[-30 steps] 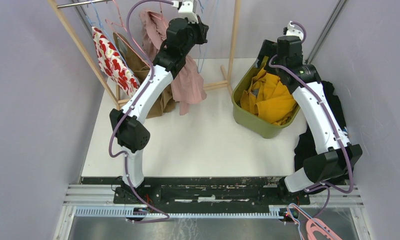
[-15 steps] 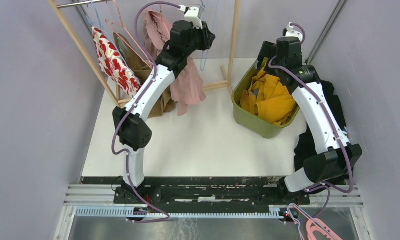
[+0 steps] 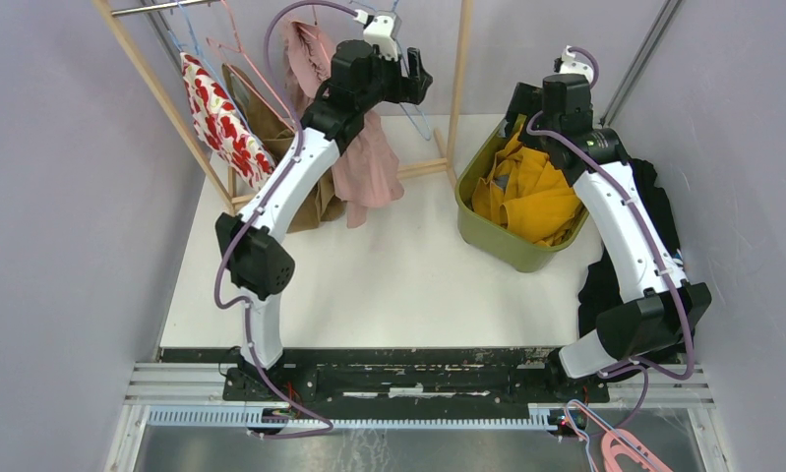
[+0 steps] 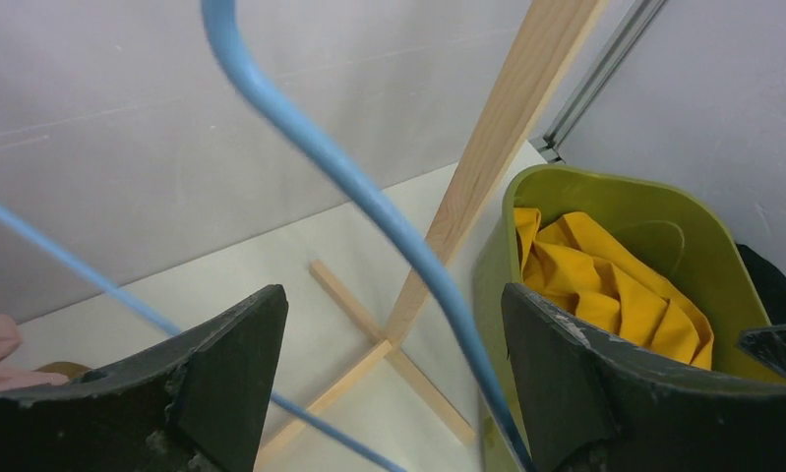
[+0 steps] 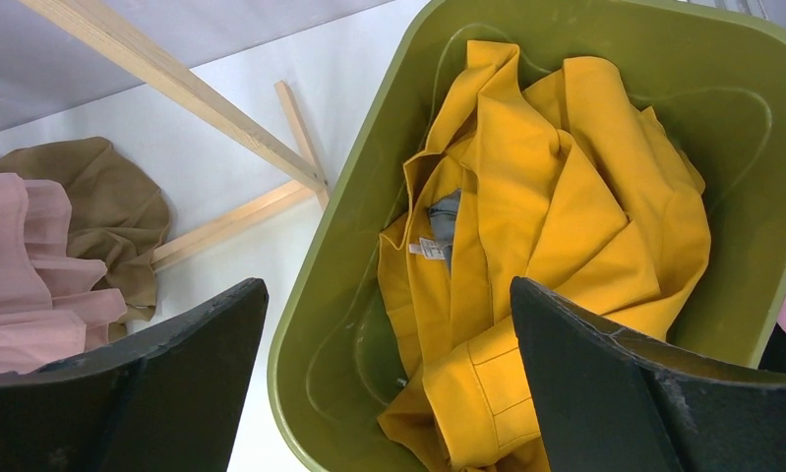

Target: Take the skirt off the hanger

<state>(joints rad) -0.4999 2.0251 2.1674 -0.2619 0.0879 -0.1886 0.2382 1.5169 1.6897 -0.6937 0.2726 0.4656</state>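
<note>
Skirt [image 3: 364, 162], pink and pleated: is being carried on the wooden rack [image 3: 457, 79], hung between its two posts and partly covered by the left arm. It is being touched by neither set of fingers, and its hanger cannot be made out.

Left gripper [image 4: 391, 295]: is being held high inside the rack, just beside the right post, with the fingers spread wide. A blue hanger [image 4: 369, 197] is being straddled by them; contact cannot be told.

Right gripper [image 5: 389, 285]: is being held to the right of the rack, over a green bin [image 5: 339, 226], fingers spread wide and gripping nothing.

Yellow garment [image 5: 556, 197]: is being stored crumpled in that bin.

Red-and-white patterned garment [image 3: 221, 113] and brown garment [image 3: 261, 113]: are being hung at the rack's left side, left of the skirt.

Black cloth [image 3: 664, 197]: is being shown well to the right of the rack, beyond the bin.
</note>
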